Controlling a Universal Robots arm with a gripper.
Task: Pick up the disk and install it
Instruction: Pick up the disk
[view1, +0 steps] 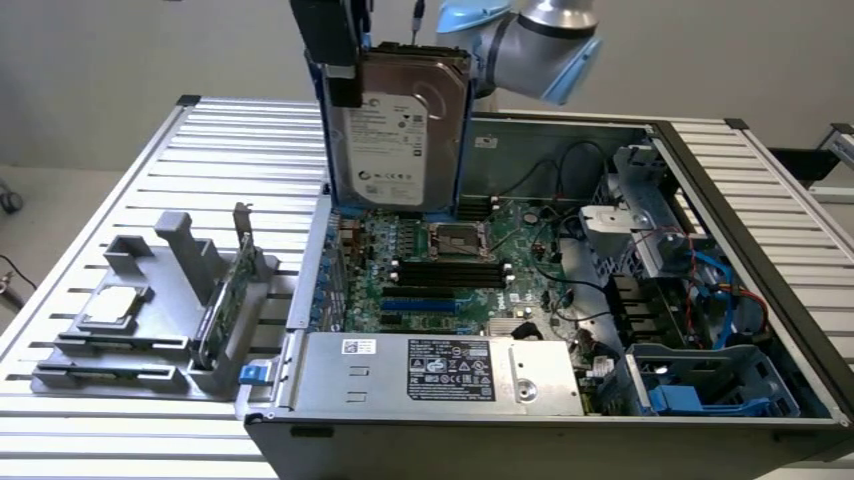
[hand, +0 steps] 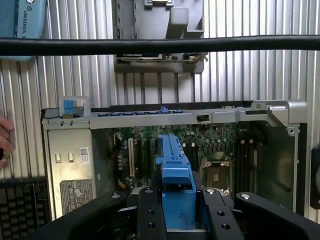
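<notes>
Aloft, gripper (hand: 177, 212) clamping disk (view1: 400, 90), white label (view1: 391, 150) illegible, arm (hand: 22, 20) marked UNIVERSAL

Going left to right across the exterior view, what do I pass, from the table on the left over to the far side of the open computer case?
Small square silver chip → thin green circuit card, standing on edge → the disk, held upright over the case → blue drive cage.

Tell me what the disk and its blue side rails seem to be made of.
The disk: probably metal, with a dull silver-grey casing under a white printed label, likely paper or film. The side rails: probably plastic, judging by their bright blue colour and moulded shape.
</notes>
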